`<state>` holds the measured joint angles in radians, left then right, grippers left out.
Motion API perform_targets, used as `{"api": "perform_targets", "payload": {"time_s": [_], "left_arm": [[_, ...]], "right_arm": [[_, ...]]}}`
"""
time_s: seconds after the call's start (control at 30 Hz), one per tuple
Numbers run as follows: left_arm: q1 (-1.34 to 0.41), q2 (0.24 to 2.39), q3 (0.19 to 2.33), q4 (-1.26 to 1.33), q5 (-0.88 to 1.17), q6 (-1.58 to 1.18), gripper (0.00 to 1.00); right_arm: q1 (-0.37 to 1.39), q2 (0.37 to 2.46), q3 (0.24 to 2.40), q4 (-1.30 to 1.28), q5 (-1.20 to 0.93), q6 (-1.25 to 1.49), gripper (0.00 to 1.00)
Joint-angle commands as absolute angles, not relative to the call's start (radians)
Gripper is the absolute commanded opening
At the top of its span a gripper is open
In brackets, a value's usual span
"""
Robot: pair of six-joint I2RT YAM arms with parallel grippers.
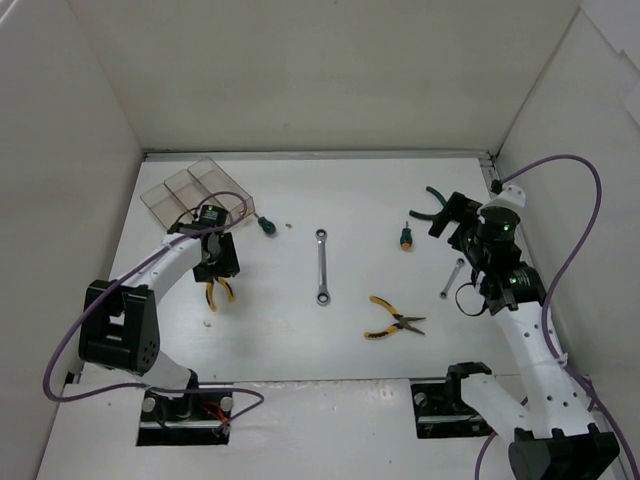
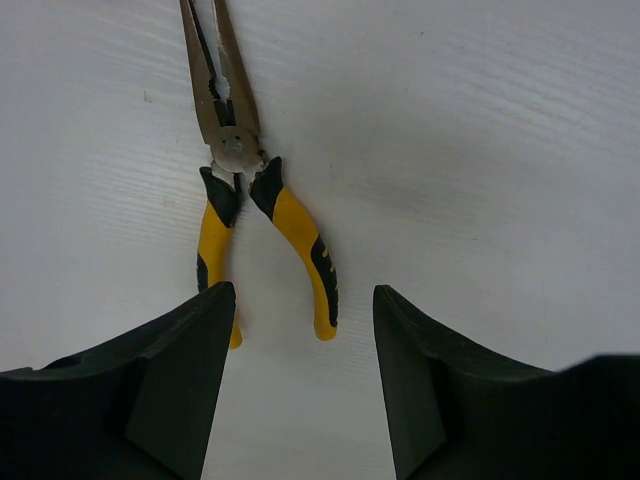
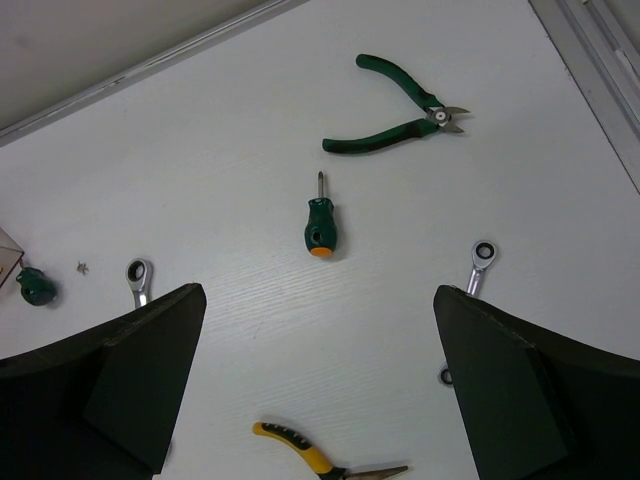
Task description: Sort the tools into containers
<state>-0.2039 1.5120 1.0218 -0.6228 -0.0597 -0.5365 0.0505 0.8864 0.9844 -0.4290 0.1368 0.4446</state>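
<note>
Left gripper first. From the top camera we see it pointing down at the left of the frame, right over some yellow-handled pliers lying on the white table. The containers, three clear bins in a row, sit just above it in the upper left. A green screwdriver lies to their right. A long wrench is mid-frame, with the other yellow pliers to its lower right. The right gripper is at the right, near an orange-capped screwdriver, green-handled pliers and a short wrench.

In the left wrist view, the fingers are half open with nothing between them. The pliers lie flat, their silver needle nose pointing to the top of the frame. Their handles are yellow with black grips, slightly splayed.

In the right wrist view, this gripper is spread wide and holds nothing. The green-handled pliers are at the upper right with handles apart, and the orange-capped screwdriver is in the middle with its tip up. One wrench head shows on the left and two on the right, and a yellow handle pokes in at the bottom.
</note>
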Motion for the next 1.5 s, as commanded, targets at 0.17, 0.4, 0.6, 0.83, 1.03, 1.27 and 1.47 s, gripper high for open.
{"api": "perform_targets", "payload": {"time_s": [0.17, 0.4, 0.6, 0.83, 1.03, 1.27, 1.47], "left_arm": [[-0.222, 1.618, 1.060, -0.575, -0.071, -0.606, 0.49], [-0.233, 1.664, 1.040, -0.560, -0.087, -0.663, 0.35], [-0.242, 1.730, 1.115, -0.612, -0.098, -0.673, 0.11], [-0.270, 1.628, 1.100, -0.632, -0.060, -0.695, 0.00], [-0.311, 1.363, 1.120, -0.718, 0.033, -0.718, 0.00], [-0.302, 1.256, 1.299, -0.750, 0.094, -0.687, 0.00], [-0.187, 1.299, 1.402, -0.505, 0.265, -0.658, 0.00]], "right_arm": [[0.044, 0.841, 0.976, -0.396, 0.127, 0.449, 0.98], [0.043, 0.833, 0.963, -0.396, 0.100, 0.449, 0.98], [0.044, 0.824, 0.962, -0.396, 0.097, 0.454, 0.98], [0.044, 0.805, 0.957, -0.396, 0.113, 0.456, 0.98], [0.043, 0.793, 0.969, -0.394, 0.109, 0.468, 0.98], [0.043, 0.813, 0.992, -0.396, 0.072, 0.489, 0.98], [0.044, 0.827, 1.006, -0.396, 0.028, 0.505, 0.98]]}}
